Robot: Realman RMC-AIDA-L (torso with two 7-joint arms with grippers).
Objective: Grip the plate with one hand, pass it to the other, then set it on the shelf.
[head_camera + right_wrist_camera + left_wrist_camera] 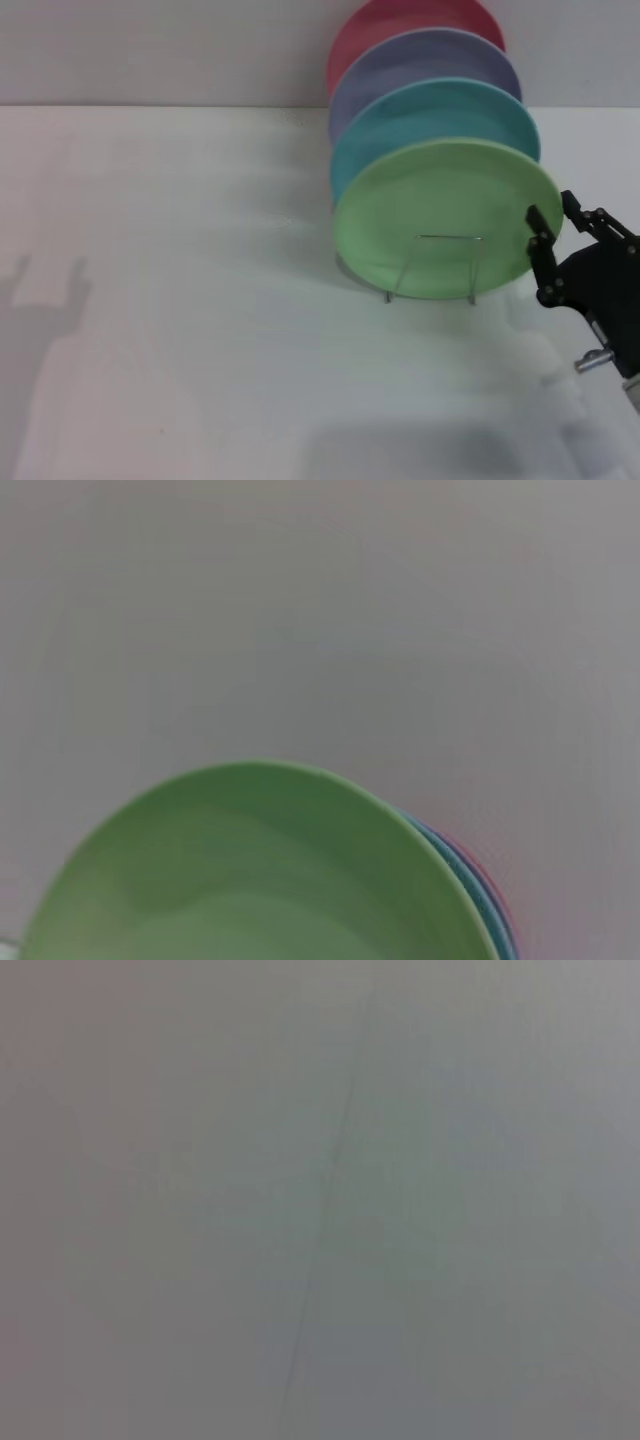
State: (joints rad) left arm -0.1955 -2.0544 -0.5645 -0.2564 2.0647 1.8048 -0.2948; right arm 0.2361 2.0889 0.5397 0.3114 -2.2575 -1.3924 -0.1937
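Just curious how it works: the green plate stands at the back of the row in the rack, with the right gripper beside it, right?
Not quite. The head view shows the green plate at the front of the row in the rack, ahead of the blue, lavender and pink ones. The right gripper is indeed beside it, at its rim.

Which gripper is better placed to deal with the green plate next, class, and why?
The right gripper: it is just starting to open beside the green plate's right rim, where the plate stands upright in the rack. The left gripper is out of the head view.

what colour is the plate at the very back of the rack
Pinkish red back plate, clearest in the head view.
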